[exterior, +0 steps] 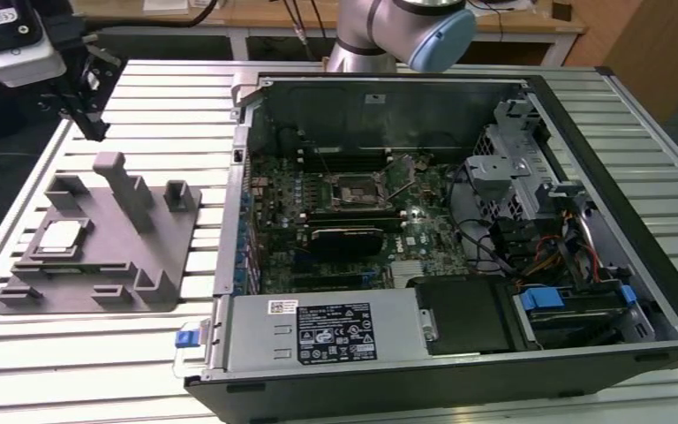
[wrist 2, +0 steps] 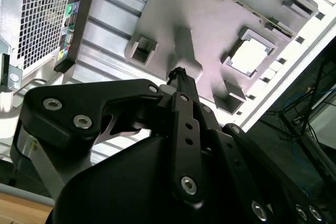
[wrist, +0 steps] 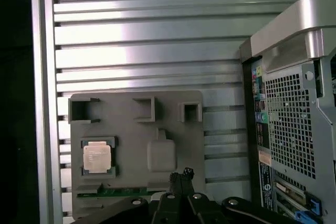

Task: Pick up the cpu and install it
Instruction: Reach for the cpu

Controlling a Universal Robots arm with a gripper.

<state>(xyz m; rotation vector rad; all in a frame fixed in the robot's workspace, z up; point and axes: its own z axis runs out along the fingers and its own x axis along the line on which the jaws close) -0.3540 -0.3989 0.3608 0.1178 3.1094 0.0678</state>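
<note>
The cpu (exterior: pixel 60 237) is a small pale silver square. It lies flat in a recess of the grey fixture plate (exterior: pixel 156 243) at the exterior view's left. Both wrist views show the cpu (wrist 2: pixel 248 56) (wrist: pixel 97 157) on the fixture plate (wrist 2: pixel 199 14) (wrist: pixel 128 129). My gripper (exterior: pixel 92 131) hangs above the plate, well clear of the chip. Its fingertips (wrist: pixel 181 174) sit together with nothing between them, and the gripper (wrist 2: pixel 178 73) is shut and empty. The open computer case (exterior: pixel 528 97) holds the motherboard with its bare socket (exterior: pixel 355 188).
Upright posts (exterior: pixel 121 181) rise from the fixture plate near the chip. The case's rear wall (wrist: pixel 294 124) stands beside the plate. A power supply (exterior: pixel 327 331) and drive cage (exterior: pixel 522 185) fill the case's other parts. Slatted metal table (exterior: pixel 162 88) surrounds everything.
</note>
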